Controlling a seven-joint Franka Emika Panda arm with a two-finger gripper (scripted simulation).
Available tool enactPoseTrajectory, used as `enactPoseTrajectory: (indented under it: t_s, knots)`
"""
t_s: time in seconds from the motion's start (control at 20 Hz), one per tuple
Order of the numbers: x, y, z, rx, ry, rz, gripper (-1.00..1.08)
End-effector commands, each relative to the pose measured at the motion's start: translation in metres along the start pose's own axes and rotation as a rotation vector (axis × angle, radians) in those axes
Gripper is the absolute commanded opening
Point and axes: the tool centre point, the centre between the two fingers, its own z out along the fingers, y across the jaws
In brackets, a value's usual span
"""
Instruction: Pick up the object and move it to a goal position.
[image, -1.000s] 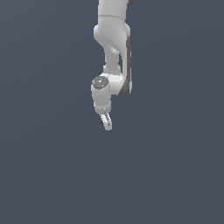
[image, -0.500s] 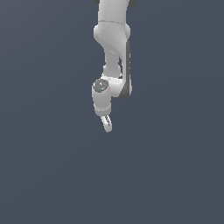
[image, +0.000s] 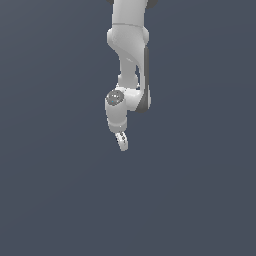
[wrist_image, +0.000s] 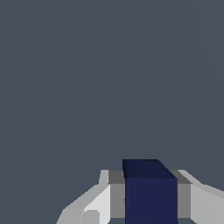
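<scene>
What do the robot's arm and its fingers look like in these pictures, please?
The arm is glossy white with rounded, bulbous segments and a dark grey strip along one side of the lower link. A round grey cap marks the wrist joint. The gripper ends in small white fingers; the wrist view shows them angular, with grey inner pads. No cables or markings are visible.

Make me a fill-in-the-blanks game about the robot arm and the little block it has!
1. The small block between the gripper fingers is dark navy ____.
2. The robot arm is mostly ____ in color.
3. In the wrist view, the gripper is ____ on the block.
4. In the exterior view, the arm reaches in from the ____ of the picture.

Missing words: blue; white; shut; top
</scene>
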Motion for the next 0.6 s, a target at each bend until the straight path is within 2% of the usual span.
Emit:
enactPoseTrajectory:
  t_s: [0.0,0.55]
  knots:
    - [-0.002,0.0,-0.003,0.0,0.0,0.0,-1.0]
    - [-0.028,-0.003,-0.05,0.001,-0.001,0.0,-1.0]
